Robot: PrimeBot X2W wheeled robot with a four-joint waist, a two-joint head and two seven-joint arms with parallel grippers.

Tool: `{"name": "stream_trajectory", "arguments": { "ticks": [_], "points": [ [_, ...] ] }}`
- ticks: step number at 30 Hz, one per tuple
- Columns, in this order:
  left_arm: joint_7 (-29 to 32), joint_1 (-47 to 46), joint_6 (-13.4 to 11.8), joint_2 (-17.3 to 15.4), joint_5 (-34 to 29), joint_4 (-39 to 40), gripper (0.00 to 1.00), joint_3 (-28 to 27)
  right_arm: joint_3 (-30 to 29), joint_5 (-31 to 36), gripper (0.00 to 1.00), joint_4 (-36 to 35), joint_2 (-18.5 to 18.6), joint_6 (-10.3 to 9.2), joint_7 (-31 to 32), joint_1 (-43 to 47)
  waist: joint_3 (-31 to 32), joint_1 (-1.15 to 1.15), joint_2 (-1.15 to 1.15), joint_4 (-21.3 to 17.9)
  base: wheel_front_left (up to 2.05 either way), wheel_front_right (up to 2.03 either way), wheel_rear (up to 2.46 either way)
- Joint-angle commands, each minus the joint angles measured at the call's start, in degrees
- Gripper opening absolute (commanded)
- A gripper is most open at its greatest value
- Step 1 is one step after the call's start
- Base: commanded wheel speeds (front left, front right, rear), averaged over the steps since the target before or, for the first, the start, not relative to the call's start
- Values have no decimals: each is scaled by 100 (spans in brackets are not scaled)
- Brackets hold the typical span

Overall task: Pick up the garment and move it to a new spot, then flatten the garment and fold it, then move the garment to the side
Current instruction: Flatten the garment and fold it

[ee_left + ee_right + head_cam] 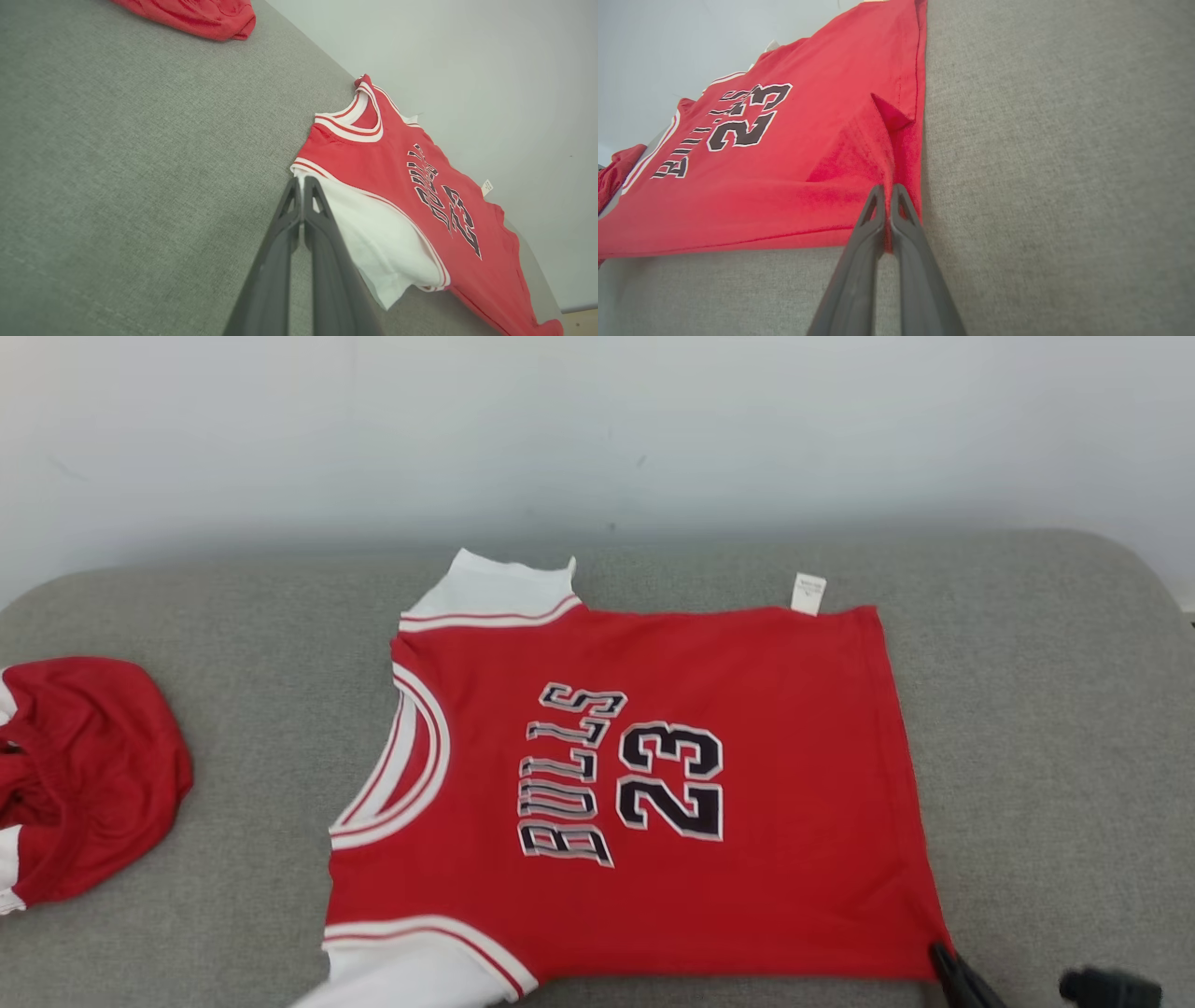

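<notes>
The garment (775, 859) is a red "BULLS 23" jersey with white sleeves, lying spread flat on the grey cushioned surface (1046, 728), collar to the left and hem to the right. At the near right hem corner my right gripper (943, 954) is shut on the red cloth. In the right wrist view the garment (784, 163) rises in a pinched ridge between the fingers of that gripper (887, 189). My left gripper (301, 183) is shut at the near sleeve's shoulder edge, where white cloth meets the trim of the garment (373, 168).
A second red and white piece of clothing (84, 775) lies bunched at the surface's left end, also in the left wrist view (196, 16). A pale wall (597, 429) runs behind the surface. Bare grey surface lies to the right of the hem and in front.
</notes>
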State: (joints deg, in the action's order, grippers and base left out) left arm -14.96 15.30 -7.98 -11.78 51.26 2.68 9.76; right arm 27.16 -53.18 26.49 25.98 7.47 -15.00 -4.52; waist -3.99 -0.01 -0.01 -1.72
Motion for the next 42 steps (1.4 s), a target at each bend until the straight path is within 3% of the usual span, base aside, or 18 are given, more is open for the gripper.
{"name": "stream_trajectory", "arguments": {
  "ticks": [1,6,12,23,32,42],
  "points": [
    [-21,159,52,67,-73,-65,0,-21,-129,44,0,-50,-41,8,-29,258,86,1,1,59,0,0,0],
    [-21,446,183,192,-161,-299,0,1,-522,140,0,-202,-167,7,-21,921,131,1,1,88,0,0,0],
    [-21,218,347,265,-430,-218,0,-167,-923,456,0,-647,-400,7,-24,1079,117,1,1,-12,0,0,0],
    [546,-1535,598,-307,-816,-325,0,43,-1328,731,0,-1027,-506,8,692,225,-150,1,1,-252,0,0,0],
    [938,-3374,1026,-553,-1018,-1981,0,314,-1233,963,0,-357,-873,8,1322,-1030,-527,1,1,-471,0,0,0],
    [722,-4477,1364,-326,-1250,-3866,0,765,-962,1058,0,624,-1026,8,1110,-1783,-579,1,1,-455,0,0,0]
  ]
}}
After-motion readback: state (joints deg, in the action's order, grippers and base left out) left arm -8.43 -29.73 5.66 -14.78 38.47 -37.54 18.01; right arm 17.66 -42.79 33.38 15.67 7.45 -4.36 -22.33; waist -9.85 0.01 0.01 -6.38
